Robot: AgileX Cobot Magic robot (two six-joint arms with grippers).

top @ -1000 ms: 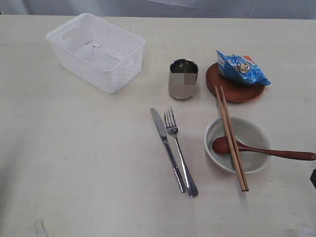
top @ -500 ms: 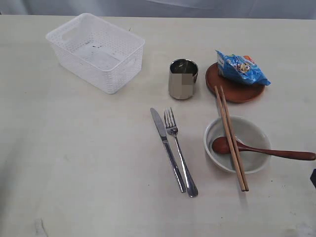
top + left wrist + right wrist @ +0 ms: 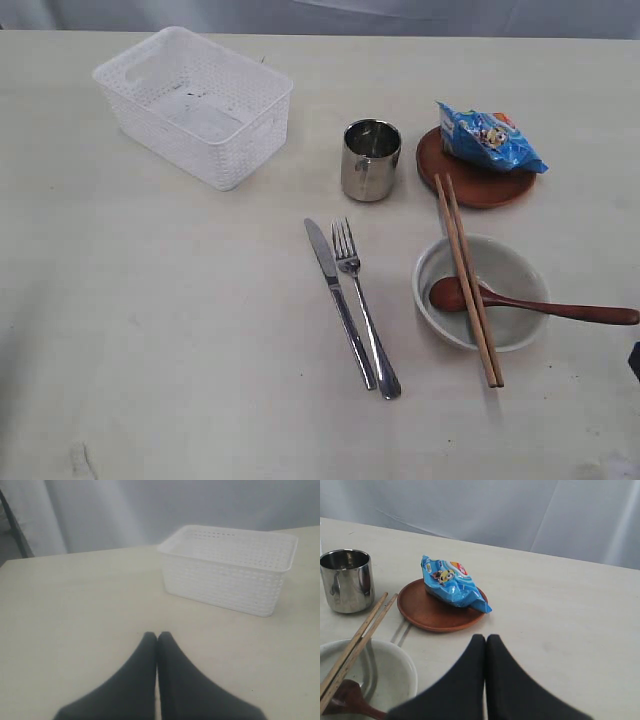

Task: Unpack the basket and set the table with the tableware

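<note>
The white basket (image 3: 195, 105) stands on the worktop (image 3: 180, 330), far left in the exterior view and well apart from the rest. The steel cup (image 3: 371, 160) stands upright beside the brown plate (image 3: 478, 180), which carries a blue snack packet (image 3: 490, 138). The knife (image 3: 338, 300) and fork (image 3: 362, 305) lie side by side. The chopsticks (image 3: 468, 280) lie across the bowl (image 3: 515, 285), with the spoon (image 3: 540, 306) resting in it. The left pincer (image 3: 157, 637) and right pincer (image 3: 486, 639) are each pressed together, gripping nothing.

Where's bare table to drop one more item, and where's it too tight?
Widest free patch, in the exterior view: the table left of the knife, on the camera side of the basket. A narrower gap lies between basket and cup. Crowded: the right side, where plate with packet, bowl, chopsticks and spoon sit close together.
</note>
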